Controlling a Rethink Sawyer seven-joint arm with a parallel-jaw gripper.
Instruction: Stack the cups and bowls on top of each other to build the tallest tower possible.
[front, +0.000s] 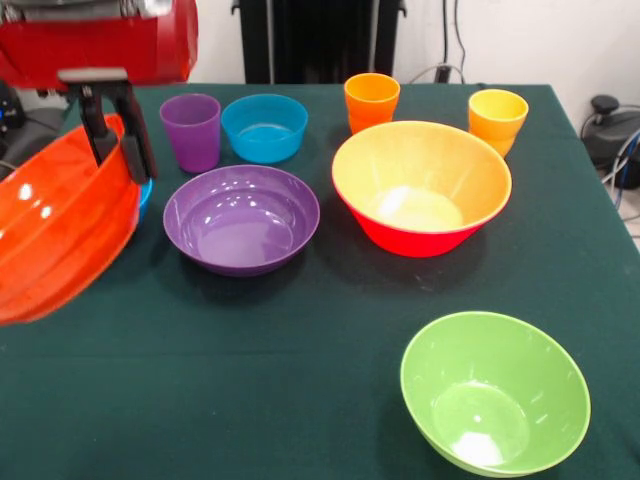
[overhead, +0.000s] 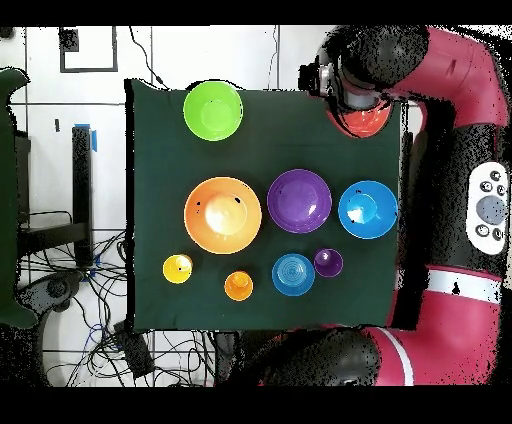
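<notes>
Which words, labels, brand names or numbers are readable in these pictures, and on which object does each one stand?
None can be read: the cups and bowls, such as the purple bowl, and the green tablecloth carry no print. The buttons on the robot arm are too small to read.

In the front view, four small vessels (front: 190, 131) stand in a row at the back of the table (front: 300, 380), two bowls (front: 241, 218) side by side before them, another bowl (front: 494, 392) alone nearest at right.
</notes>
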